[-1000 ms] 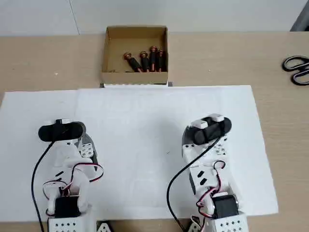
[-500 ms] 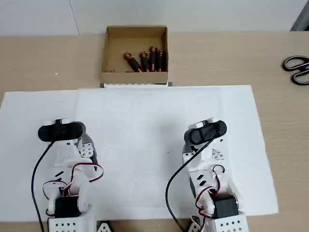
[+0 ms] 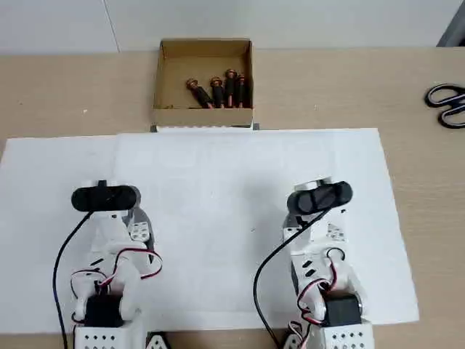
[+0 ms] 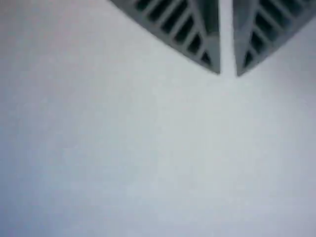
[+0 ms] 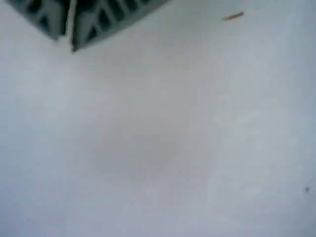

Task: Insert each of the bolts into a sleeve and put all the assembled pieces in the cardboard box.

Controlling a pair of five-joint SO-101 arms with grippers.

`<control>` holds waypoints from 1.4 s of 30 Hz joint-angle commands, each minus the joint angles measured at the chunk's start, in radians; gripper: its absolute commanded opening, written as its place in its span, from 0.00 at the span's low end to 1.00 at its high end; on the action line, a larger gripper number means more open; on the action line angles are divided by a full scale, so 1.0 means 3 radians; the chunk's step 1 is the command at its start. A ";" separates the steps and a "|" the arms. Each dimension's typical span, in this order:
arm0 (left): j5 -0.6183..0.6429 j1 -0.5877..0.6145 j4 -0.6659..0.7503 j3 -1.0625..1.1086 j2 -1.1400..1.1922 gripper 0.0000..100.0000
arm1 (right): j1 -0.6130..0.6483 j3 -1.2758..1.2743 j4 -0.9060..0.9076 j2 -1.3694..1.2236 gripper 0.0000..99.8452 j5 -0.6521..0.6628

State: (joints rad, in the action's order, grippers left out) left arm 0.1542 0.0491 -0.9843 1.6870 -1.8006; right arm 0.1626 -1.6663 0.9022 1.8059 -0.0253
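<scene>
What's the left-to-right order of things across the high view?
In order: one arm → cardboard box → other arm → scissors. The white paper spans most of the width, so it has no place in the order.

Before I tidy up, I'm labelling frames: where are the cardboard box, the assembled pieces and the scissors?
cardboard box (image 3: 196, 116), high view, front wall.
assembled pieces (image 3: 219, 94), high view, middle of one piece.
scissors (image 3: 450, 107), high view, where handle loops meet.
</scene>
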 commanded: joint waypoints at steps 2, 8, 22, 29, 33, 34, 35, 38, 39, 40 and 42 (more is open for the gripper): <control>0.0000 -0.0046 -0.0373 -0.0233 -0.0041 0.00 | -0.0043 -0.0061 0.0028 0.0018 0.00 -0.0041; 0.0000 -0.0046 -0.0813 -0.0350 -0.0041 0.00 | -0.0043 -0.0061 0.0028 0.0018 0.00 -0.0041; 0.0005 -0.0036 -0.0905 -0.0371 -0.0041 0.00 | -0.0038 -0.0061 0.0028 0.0018 0.00 -0.0041; 0.0015 -0.0031 -0.0905 -0.0371 -0.0041 0.00 | -0.0038 -0.0061 0.0028 0.0018 0.00 -0.0041; 0.0015 -0.0026 -0.0905 -0.0371 -0.0041 0.00 | -0.0028 -0.0061 0.0105 0.0023 0.00 -0.0041; 0.0015 -0.0041 -0.0905 -0.0371 -0.0041 0.00 | -0.0023 -0.0061 0.0110 0.0023 0.00 -0.0041; 0.0015 -0.0041 -0.0905 -0.0371 -0.0041 0.00 | -0.0023 -0.0061 0.0110 0.0023 0.00 -0.0041; 0.0015 -0.0041 -0.0905 -0.0371 -0.0041 0.00 | -0.0023 -0.0061 0.0105 0.0023 0.00 -0.0041; 0.0015 -0.0041 -0.0905 -0.0371 -0.0041 0.00 | -0.0023 -0.0061 0.0110 0.0023 0.00 -0.0041; 0.0015 -0.0041 -0.0905 -0.0371 -0.0041 0.00 | -0.0023 -0.0061 0.0120 0.0023 0.00 -0.0036; 0.0015 -0.0041 -0.0905 -0.0371 -0.0041 0.00 | -0.0023 -0.0061 0.0120 0.0023 0.00 -0.0036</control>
State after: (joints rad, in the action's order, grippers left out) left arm 0.1542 0.0399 -1.2482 1.6210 -1.8006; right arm 0.1596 -1.6663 0.9298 1.8059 -0.0253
